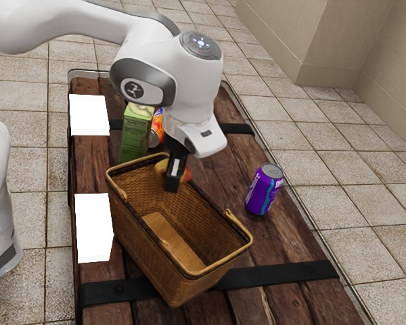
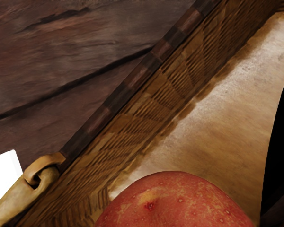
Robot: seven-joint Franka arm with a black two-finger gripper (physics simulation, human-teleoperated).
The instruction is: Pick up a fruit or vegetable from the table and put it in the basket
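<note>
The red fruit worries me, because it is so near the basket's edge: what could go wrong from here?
Two risks, as I judge it. The red fruit is at my gripper, near a corner of the basket; released off line, it might clip the rim and roll onto the table. And the green carton stands close beyond that end, so swinging back low could knock it over.
</note>
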